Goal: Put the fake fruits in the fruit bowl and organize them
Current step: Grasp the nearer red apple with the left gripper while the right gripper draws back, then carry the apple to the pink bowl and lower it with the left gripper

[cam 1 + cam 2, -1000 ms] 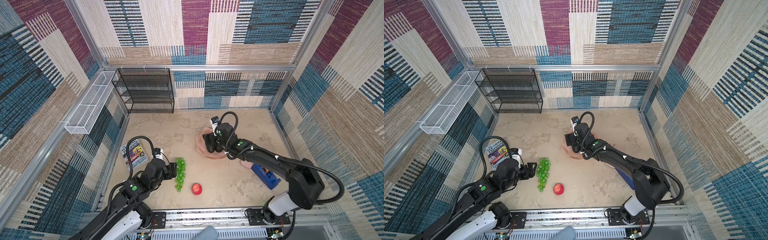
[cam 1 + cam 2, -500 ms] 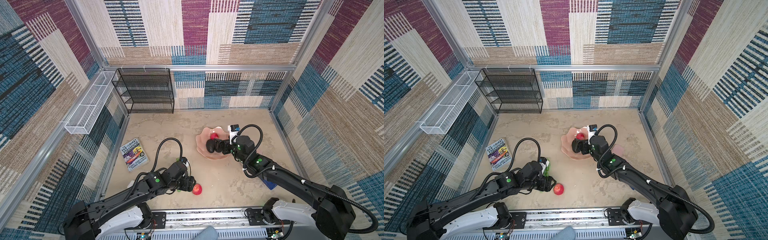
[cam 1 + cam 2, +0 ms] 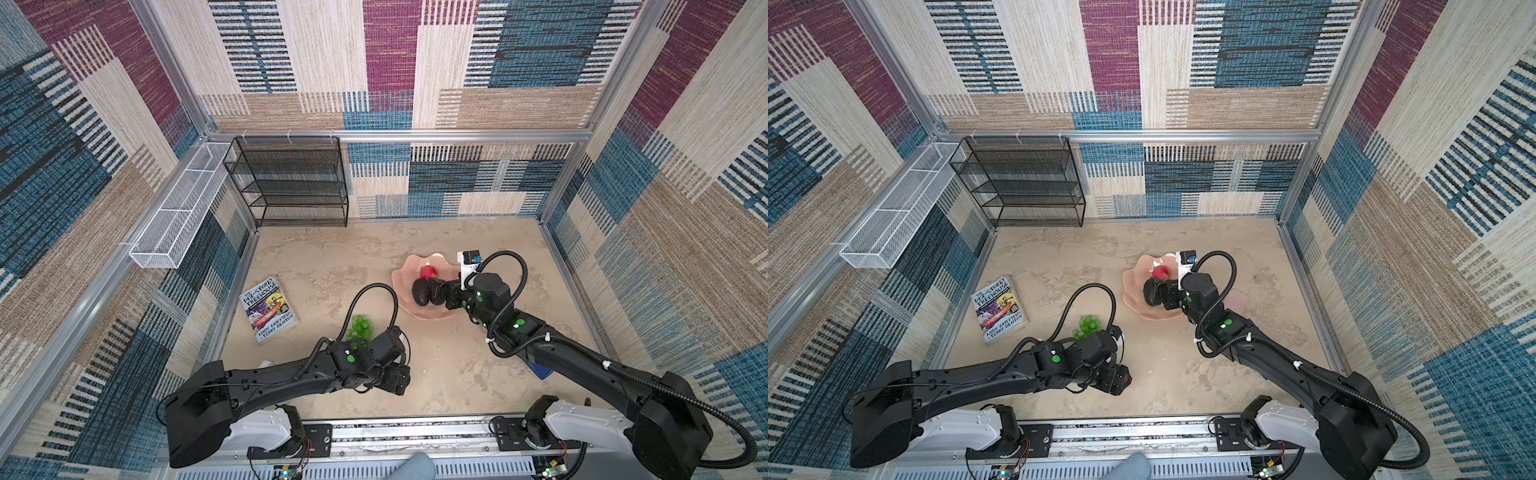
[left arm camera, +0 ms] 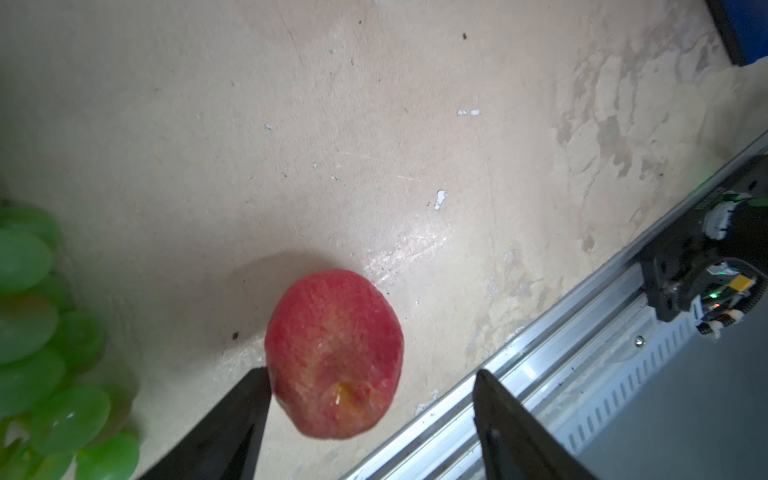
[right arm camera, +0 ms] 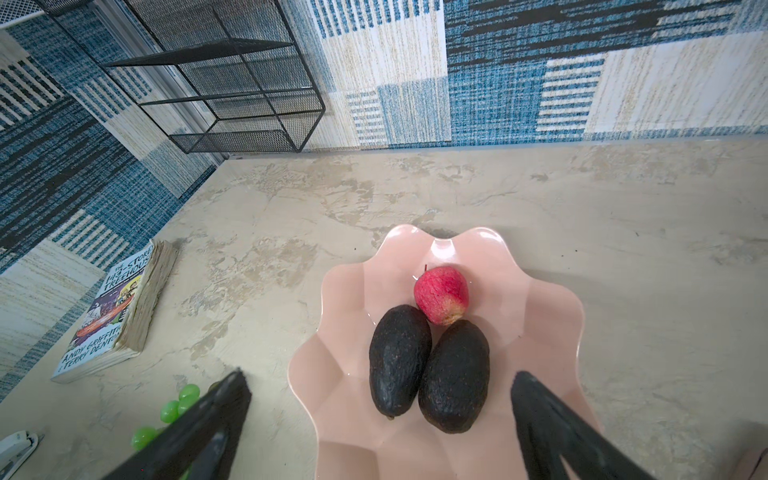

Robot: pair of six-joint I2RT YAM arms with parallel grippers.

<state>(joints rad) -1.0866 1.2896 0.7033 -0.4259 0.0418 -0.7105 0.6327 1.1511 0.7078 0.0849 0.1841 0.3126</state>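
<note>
The pale-pink scalloped fruit bowl [image 3: 412, 262] [image 5: 540, 316] holds two dark avocados [image 5: 399, 359] [image 5: 455, 376] lying side by side and a red apple [image 5: 442, 295] [image 3: 428, 272] touching their far ends. My right gripper [image 5: 379, 375] [image 3: 436, 291] hangs open over the bowl's near side, empty. A second red apple [image 4: 332, 353] lies on the table by the front rail. My left gripper [image 4: 370, 372] [image 3: 399, 380] is open around it; one finger touches its side, the other stands apart. The green grapes [image 3: 359, 326] [image 4: 37, 332] lie beside the left arm, partly hidden.
A paperback book [image 3: 269, 309] lies at the left. A black wire shelf [image 3: 291, 183] and a white wire basket [image 3: 178, 212] stand at the back left. A small pink box [image 3: 1237, 299] and a blue object [image 3: 540, 370] sit under the right arm. The metal rail [image 4: 582, 353] borders the front.
My left gripper has moved from beside the grapes over to the red apple at the front and now straddles it. My right gripper has drawn back from over the bowl, uncovering the fruits.
</note>
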